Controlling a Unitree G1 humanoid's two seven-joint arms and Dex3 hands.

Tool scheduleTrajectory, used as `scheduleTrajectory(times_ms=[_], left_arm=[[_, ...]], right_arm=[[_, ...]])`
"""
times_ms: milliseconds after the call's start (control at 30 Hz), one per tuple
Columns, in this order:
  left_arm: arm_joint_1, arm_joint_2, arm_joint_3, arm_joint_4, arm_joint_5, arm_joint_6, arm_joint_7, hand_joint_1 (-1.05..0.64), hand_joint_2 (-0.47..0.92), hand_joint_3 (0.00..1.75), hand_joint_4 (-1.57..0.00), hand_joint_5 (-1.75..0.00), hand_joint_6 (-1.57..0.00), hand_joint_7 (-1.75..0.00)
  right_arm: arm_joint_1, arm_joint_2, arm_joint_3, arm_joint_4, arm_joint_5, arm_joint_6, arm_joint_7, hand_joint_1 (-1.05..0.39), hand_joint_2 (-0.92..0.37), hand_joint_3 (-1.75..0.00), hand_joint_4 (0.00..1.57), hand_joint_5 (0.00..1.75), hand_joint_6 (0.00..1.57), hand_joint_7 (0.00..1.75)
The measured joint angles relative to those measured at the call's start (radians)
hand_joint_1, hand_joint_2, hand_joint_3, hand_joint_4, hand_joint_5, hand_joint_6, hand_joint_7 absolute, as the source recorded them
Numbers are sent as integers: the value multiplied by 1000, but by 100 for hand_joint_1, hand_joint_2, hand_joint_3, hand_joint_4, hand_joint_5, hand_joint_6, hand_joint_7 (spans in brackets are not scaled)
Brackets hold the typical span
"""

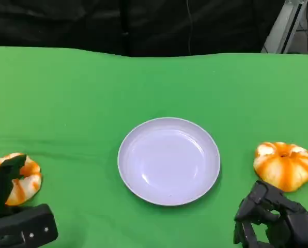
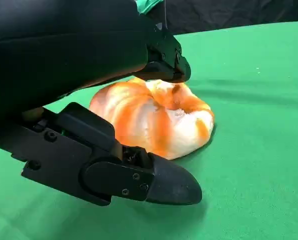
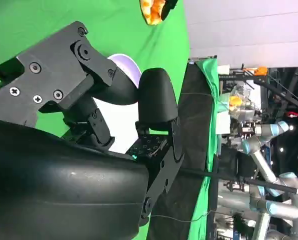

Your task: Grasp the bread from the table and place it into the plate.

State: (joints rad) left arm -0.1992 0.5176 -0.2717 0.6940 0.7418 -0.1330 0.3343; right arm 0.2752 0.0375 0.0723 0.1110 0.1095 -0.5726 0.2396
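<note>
A lavender plate (image 1: 169,160) lies at the middle of the green table; a sliver of the plate (image 3: 127,64) shows past my right hand. One orange-and-white bread (image 1: 22,179) lies on the cloth at the left, another bread (image 1: 283,165) at the right. My left hand (image 1: 6,204) straddles the left bread (image 2: 156,117): an upper finger (image 2: 161,62) touches its top, while the thumb (image 2: 159,182) lies low on the cloth, apart from it. The right hand (image 1: 275,222) hovers just in front of the right bread with bent fingers (image 3: 156,100) and holds nothing.
The table's far edge meets a dark backdrop (image 1: 143,26). A metal frame (image 1: 286,23) stands at the back right. In the right wrist view the left bread (image 3: 151,10) shows far off, and robot arms and equipment (image 3: 269,150) stand beyond the table.
</note>
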Motion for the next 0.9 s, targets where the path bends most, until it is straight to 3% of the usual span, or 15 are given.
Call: scheduleTrajectory(times_ms=[267, 533, 900], left_arm=[[-9, 2, -5, 7, 0, 1, -3, -98, 92, 30, -4, 0, -29, 0], [-45, 75, -1, -81, 3, 40, -56, -101, 92, 32, -2, 0, -28, 0], [-39, 104, 0, -134, 1, 60, -86, -98, 92, 32, -1, 0, -28, 0]], right_arm=[[0, 0, 0, -1, 0, 0, 0, -16, -51, -128, 83, 175, 76, 155], [2, 0, 2, -3, 0, 0, -2, -16, -52, -128, 83, 175, 75, 155], [1, 0, 2, -3, 0, 0, -3, -16, -51, -128, 83, 175, 75, 156]])
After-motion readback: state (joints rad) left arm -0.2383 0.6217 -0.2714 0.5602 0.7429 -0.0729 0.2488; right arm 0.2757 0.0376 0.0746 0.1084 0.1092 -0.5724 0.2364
